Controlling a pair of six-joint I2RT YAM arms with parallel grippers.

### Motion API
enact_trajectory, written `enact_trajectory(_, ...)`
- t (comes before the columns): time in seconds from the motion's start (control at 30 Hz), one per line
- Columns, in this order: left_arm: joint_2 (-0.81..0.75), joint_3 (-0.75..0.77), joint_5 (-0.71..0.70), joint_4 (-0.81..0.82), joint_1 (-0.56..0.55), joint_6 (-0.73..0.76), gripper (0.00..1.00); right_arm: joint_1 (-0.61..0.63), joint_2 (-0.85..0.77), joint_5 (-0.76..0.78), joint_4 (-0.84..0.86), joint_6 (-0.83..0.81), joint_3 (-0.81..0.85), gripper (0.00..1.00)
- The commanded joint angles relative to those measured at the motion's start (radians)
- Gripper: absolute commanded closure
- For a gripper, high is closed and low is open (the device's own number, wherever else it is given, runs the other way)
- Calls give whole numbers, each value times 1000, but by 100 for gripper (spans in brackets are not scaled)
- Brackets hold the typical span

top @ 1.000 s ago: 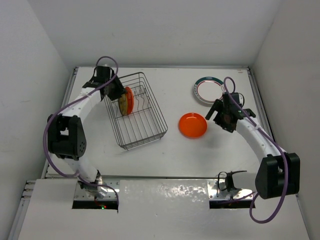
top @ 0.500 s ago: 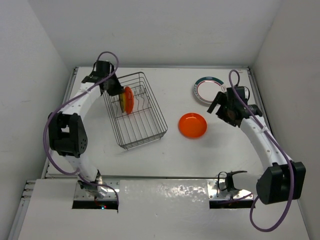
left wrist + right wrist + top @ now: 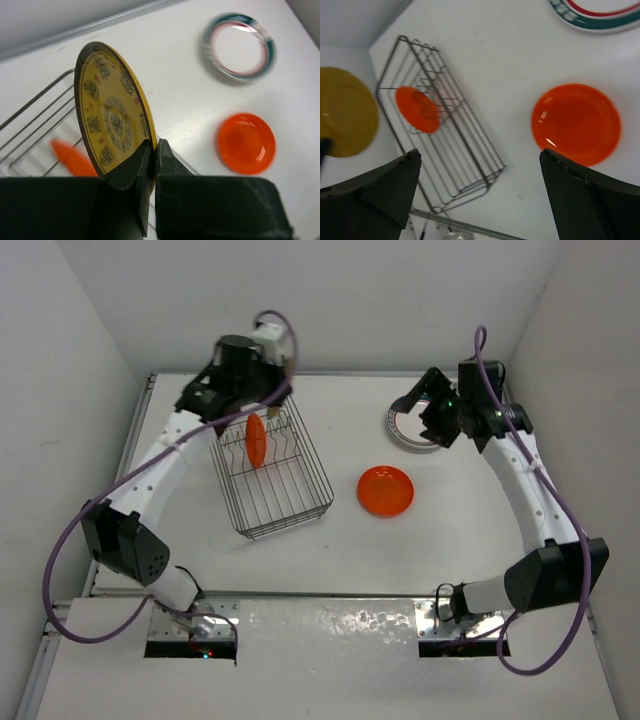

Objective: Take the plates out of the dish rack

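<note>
Gripping the yellow plate (image 3: 112, 120) by its lower edge, the left end effector (image 3: 155, 147) has its two dark fingers pinched narrow on the rim, one on each face. The plate stands on edge and leans a little. Its face carries a dark rim, a ring of small ornaments and a round medallion in the middle. From the right wrist view the same plate shows as a plain yellow disc off the far-left end of the dish rack (image 3: 275, 475), held up in the air and apart from the wires.

One small orange plate (image 3: 256, 438) is in the rack, standing on edge between the upright tines near the far end. The rest of the basket shows only bare wire.

A second orange plate (image 3: 386, 490) lies flat on the white desk (image 3: 450, 530), to the right of the rack and well apart from it. Beyond that, toward the far right corner, the white plate with the teal-and-red rim band (image 3: 239, 46) also lies flat on the desk. From the overhead view the right arm covers part of it.

The right end effector (image 3: 479, 155) hangs above that banded plate with its fingers spread wide and nothing between them. Its camera looks down past both fingers at the flat orange plate and the rack.

A purple cable loops along each arm.
</note>
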Motion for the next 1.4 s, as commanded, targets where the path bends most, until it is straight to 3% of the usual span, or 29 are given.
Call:
enact_trajectory(0.0,-1,82,-95,77,-227,283,100,15,67,-95,19,89,181,1)
enact_trajectory(0.17,166,244,-228,-75,-428,444,100,20,158,-81,-107,42,320,1)
enact_trajectory(0.33,201,237,-216,-41,-504,466,100,32,141,-66,-95,20,207,2)
enact_trajectory(0.5,244,242,-221,-58,-545,475,100,35,62,-45,55,86,39,4)
enact_trajectory(0.77,273,219,-232,-36,-614,468,100,45,65,-63,75,99,13,9)
enact_trajectory(0.9,290,212,-252,-41,-622,460,100,45,-35,70,124,125,-65,13)
enact_trajectory(1.17,281,188,-246,-26,-630,438,100,45,-142,135,271,177,-168,18)
enact_trajectory(1.37,261,199,-230,-4,-640,420,100,61,-22,48,161,140,-85,20)
